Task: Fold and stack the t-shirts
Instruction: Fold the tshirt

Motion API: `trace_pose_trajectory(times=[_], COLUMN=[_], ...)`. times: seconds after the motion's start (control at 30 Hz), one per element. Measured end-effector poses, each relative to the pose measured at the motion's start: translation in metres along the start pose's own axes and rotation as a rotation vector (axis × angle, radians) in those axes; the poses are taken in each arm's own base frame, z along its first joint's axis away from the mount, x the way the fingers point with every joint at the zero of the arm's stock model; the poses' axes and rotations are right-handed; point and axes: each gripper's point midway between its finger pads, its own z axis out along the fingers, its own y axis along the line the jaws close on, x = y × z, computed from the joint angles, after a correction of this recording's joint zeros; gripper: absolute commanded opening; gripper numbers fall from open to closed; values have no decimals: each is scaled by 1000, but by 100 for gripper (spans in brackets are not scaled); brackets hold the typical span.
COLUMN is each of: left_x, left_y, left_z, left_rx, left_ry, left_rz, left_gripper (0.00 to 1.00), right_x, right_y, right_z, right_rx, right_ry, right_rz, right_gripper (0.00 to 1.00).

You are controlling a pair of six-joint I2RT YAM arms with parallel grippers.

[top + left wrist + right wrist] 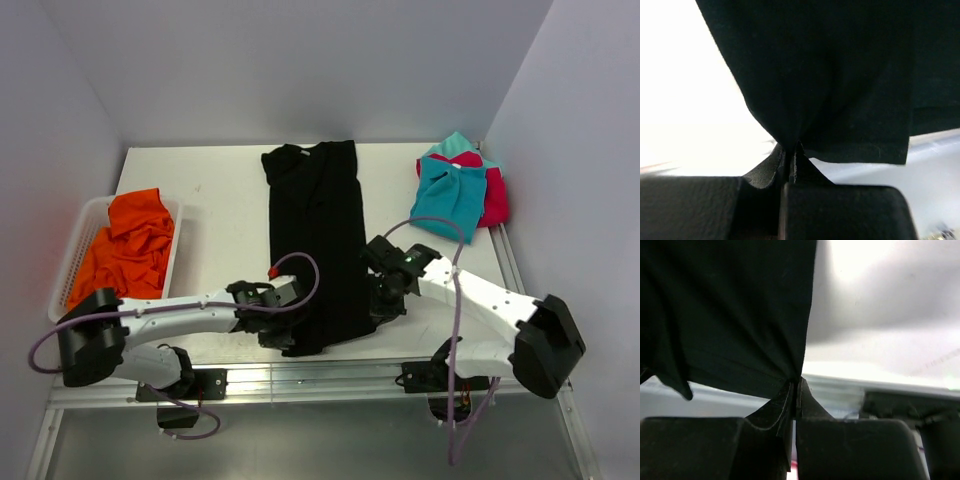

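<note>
Narrow-folded black t-shirt (312,230) lies lengthwise mid table (215,190). The left hand (790,152) and right hand (796,386) are each clamped on a near hem corner. Risk: the thin pinch slips on lifting, or uneven pull skews the fold.

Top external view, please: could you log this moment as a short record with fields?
black t-shirt: long narrow strip, mid-table
left gripper: shut on its near hem, left side
right gripper: shut on its near hem, right side
orange shirt: bunched in white basket, left
teal shirt: lying over pink-red shirt, far right
</note>
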Motion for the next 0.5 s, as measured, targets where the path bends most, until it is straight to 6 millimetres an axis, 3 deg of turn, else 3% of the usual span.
trace_pose_trajectory(times=[0.2, 0.33, 0.5], left_x=[-26, -52, -105], left_y=[-26, -38, -37], left_z=[-55, -81, -103], left_rx=[70, 91, 103], left_ry=[-79, -126, -204], left_rz=[-14, -38, -112], left_gripper=[0, 0, 0], right_x=[-11, -14, -27], right_y=[7, 5, 3], right_z=[-45, -49, -49], right_rx=[-17, 18, 59], right_ry=[-71, -65, -50], right_rz=[-25, -35, -34], right_gripper=[0, 0, 0])
